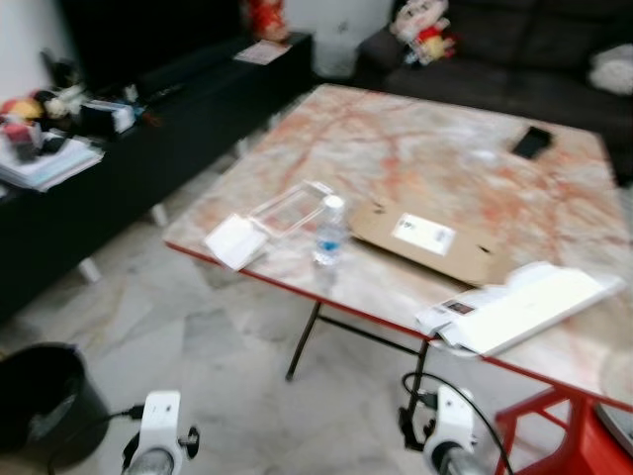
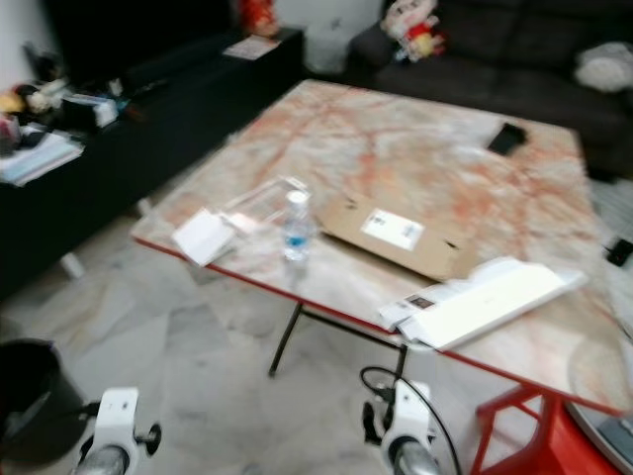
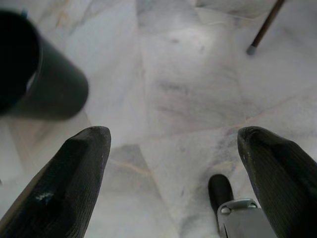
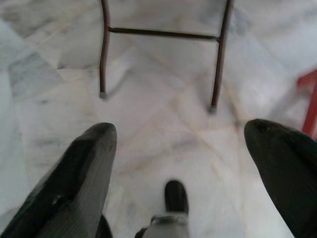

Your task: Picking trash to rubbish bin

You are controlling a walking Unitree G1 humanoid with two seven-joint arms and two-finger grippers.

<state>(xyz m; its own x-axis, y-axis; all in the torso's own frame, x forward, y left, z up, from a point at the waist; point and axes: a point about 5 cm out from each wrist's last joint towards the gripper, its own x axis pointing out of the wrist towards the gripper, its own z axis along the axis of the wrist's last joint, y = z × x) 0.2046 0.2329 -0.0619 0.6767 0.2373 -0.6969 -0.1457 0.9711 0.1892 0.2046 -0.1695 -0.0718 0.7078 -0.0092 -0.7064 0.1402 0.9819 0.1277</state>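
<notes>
On the marble-patterned table (image 1: 415,148), near its front left corner, stands a small clear water bottle (image 1: 330,231). Beside it lie a clear plastic container (image 1: 292,208) and a white folded paper (image 1: 236,240). A flat cardboard mailer (image 1: 425,237) and white packets (image 1: 524,307) lie further right. A black rubbish bin (image 1: 45,396) stands on the floor at lower left and also appears as the bin (image 3: 34,74) in the left wrist view. Both arms hang low over the floor. My left gripper (image 3: 173,163) is open and empty, and my right gripper (image 4: 183,163) is open and empty.
A black low cabinet (image 1: 148,129) with clutter runs along the left. A dark sofa (image 1: 514,49) stands behind the table. A black phone (image 1: 532,142) lies at the table's far side. A red chair frame (image 1: 554,426) is at bottom right. Table legs (image 4: 104,49) stand ahead.
</notes>
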